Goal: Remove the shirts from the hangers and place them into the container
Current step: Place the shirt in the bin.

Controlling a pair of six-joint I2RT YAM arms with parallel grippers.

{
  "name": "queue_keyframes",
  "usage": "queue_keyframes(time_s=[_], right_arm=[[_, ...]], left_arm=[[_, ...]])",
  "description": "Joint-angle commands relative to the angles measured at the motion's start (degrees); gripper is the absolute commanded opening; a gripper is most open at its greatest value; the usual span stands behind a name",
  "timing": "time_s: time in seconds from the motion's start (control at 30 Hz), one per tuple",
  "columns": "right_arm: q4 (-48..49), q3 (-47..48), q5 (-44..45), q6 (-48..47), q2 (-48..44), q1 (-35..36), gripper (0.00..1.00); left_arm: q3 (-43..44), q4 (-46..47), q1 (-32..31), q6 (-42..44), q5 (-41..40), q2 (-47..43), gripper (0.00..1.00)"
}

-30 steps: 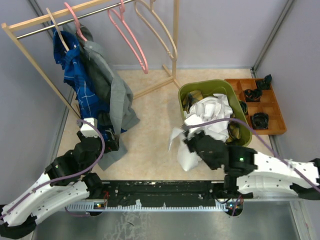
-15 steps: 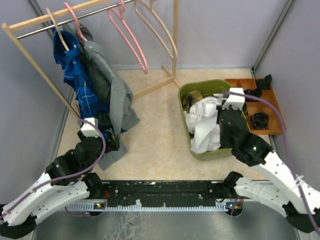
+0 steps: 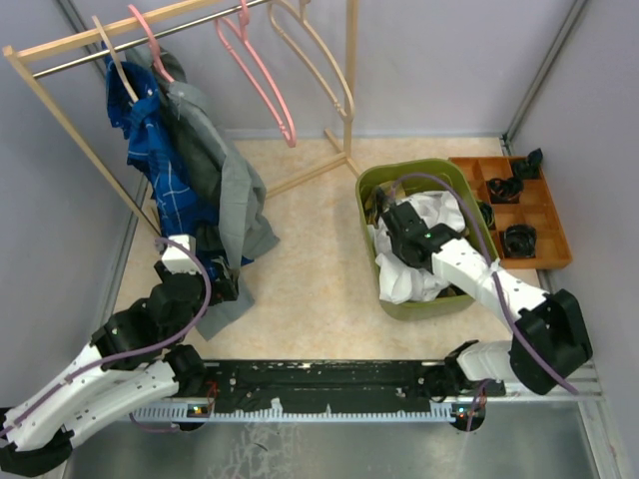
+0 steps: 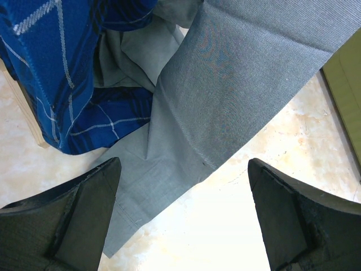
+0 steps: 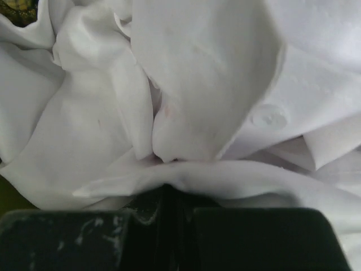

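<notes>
Right gripper (image 5: 169,195), jaws pinched on the white shirt (image 5: 197,68) over the basin (image 3: 419,165): release low, well inside; left gripper (image 4: 183,164) spread wide.

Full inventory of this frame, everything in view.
wooden rack, metal rod: one, pale, back left.
thin curved hangers: four, two pink, two pale wood, on rod.
blue checked shirt: one, hanging on rack.
plain grey shirt: one, hanging beside it.
olive-green plastic basin: one, centre right.
plain white shirt: one, in basin.
yellow-and-black plaid fabric: a glimpse, in basin.
flat orange compartment tray: one, right of basin, black items inside.
left gripper: open, at grey shirt's hem.
right gripper: shut on white shirt.
</notes>
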Motion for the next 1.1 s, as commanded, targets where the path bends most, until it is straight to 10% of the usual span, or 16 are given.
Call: queue_keyframes(time_s=[0.0,0.23,0.6,0.73,0.87,1.07], right_arm=[[-3.9,4.5,4.2,0.9,-4.8,-0.3,0.09],[-8.3,15.9,0.3,-2.4,-16.7,-0.3,0.65],[-11.7,8.7,-27.6,4.6,-23.8,-0.3,0.73],[-12.2,5.5,-22.2,4.8,-20.9,-0.3,0.63],[-8.4,3.3,-11.6,5.3,-16.9,-0.3,0.18],[1.4,2.1,1.0,5.0,-11.8,-0.4,0.0]], left_arm=[[0.9,0.7,0.3,0.2,-0.1,-0.4,0.99],[0.9,0.7,0.3,0.2,-0.1,-0.5,0.99],[1.0,0.9,0.3,0.3,0.0,0.0,0.99],[1.0,0.8,0.3,0.3,-0.1,0.1,0.99],[1.0,0.8,0.3,0.2,0.0,0.1,0.99],[1.0,0.6,0.4,-0.1,-0.4,0.0,0.99]])
